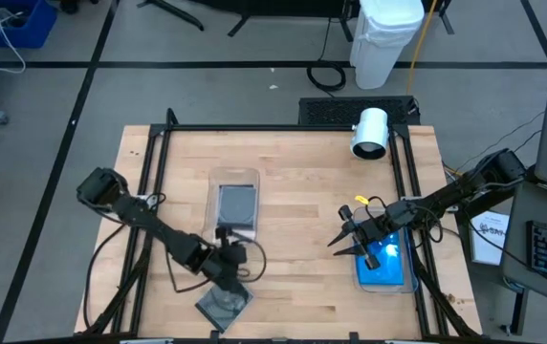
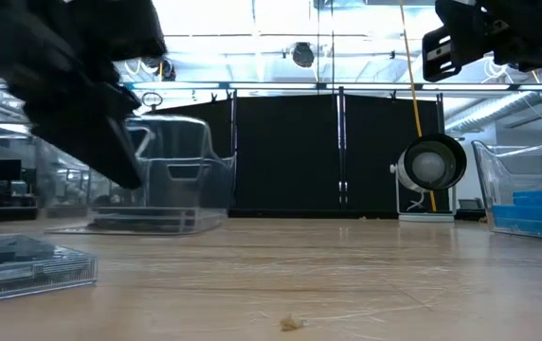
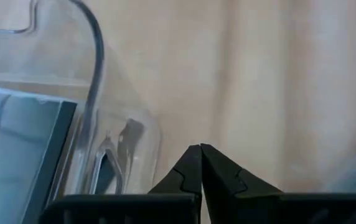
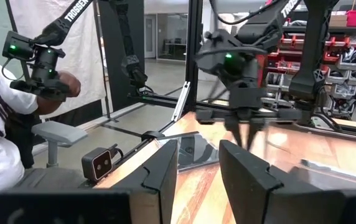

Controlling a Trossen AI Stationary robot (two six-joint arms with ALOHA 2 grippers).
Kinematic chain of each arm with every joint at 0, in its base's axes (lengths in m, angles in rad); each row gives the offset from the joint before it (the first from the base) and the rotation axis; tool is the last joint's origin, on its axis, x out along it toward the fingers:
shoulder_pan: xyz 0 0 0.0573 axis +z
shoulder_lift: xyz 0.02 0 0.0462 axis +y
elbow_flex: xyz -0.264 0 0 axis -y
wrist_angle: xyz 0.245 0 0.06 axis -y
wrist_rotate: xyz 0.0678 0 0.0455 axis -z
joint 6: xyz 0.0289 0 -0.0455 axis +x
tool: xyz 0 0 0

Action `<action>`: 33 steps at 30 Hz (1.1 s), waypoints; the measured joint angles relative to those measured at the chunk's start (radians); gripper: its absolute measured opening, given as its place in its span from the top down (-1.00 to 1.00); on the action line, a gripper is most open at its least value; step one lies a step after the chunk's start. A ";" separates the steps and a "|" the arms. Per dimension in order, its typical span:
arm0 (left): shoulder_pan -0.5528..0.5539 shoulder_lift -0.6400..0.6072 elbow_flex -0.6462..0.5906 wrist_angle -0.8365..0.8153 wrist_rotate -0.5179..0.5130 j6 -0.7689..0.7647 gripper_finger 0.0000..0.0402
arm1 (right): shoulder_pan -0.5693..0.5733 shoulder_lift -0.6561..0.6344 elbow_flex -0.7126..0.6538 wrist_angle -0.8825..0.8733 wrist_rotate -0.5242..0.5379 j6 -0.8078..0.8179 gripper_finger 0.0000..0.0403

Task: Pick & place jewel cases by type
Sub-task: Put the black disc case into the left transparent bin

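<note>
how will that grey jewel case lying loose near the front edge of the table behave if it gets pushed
The grey jewel case lies flat on the wooden table, so it will probably slide, not tip or roll. It looks thin and plastic, so likely light and stiff. Its clear front looks smooth, maybe slippery, and could crack.

A pale wooden table (image 1: 293, 172) with visible grain and a smooth, faintly glossy finish. Two clear, glossy plastic tubs (image 1: 236, 182) sit on it, beside a grey jewel case (image 1: 224, 302) with a shiny transparent front. The grippers' fingers (image 3: 187, 177) look like matt black plastic.
</note>
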 joint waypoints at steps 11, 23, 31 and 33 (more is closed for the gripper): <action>0.132 -0.002 0.004 -0.034 0.059 0.095 0.98 | 0.000 0.000 0.000 0.000 0.000 0.000 0.46; -0.061 -0.002 0.170 -0.070 0.210 0.073 0.99 | 0.000 0.000 0.000 -0.011 0.000 0.007 0.46; -0.231 0.015 0.206 -0.093 0.233 -0.135 0.99 | 0.000 0.000 0.000 -0.016 0.000 0.008 0.46; -0.263 0.037 0.206 -0.129 0.240 -0.236 0.99 | 0.000 0.000 0.000 -0.016 0.000 0.008 0.46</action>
